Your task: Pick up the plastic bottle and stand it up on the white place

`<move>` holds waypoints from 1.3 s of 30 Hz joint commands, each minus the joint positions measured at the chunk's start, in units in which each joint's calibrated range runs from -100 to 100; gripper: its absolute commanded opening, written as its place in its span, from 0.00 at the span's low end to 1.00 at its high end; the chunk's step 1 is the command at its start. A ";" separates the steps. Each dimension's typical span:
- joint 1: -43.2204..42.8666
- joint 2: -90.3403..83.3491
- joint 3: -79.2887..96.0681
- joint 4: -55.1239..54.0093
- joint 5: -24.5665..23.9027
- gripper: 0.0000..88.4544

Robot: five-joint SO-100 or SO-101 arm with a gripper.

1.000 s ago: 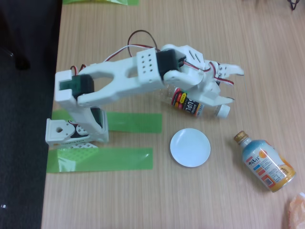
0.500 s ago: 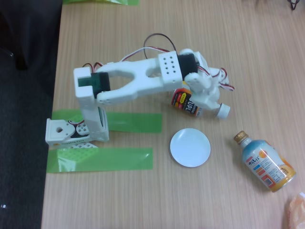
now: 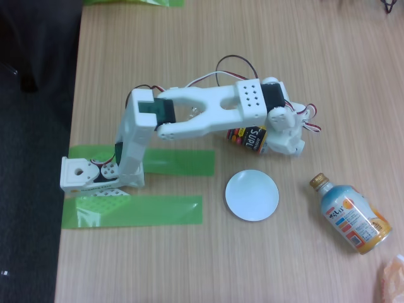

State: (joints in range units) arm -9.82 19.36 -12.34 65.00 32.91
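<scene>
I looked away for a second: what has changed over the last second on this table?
The arm lowered its gripper over the plastic bottle, now covering its cap end; whether the jaws have closed can't be told. The bottle lies where it was. The white disc and blue-and-orange bottle stayed put.

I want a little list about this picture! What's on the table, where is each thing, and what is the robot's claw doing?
table: light wood
bottle: lying on its side, label showing, mostly under the arm
gripper: down over the bottle's cap end, jaws hidden
white disc: flat, bare, just below the bottle in the fixed view
blue-and-orange bottle: lying down, right of the disc
green tape: strips beside the arm's base
task: bottle not yet on the disc
</scene>
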 commanded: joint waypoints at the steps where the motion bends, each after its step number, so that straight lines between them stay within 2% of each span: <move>1: 0.42 1.51 -3.55 -0.53 -0.19 0.28; 16: 2.19 10.59 -9.08 -0.62 0.12 0.28; 39: 1.75 10.92 -8.35 -0.62 0.12 0.28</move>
State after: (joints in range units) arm -8.18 30.56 -19.02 64.91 32.86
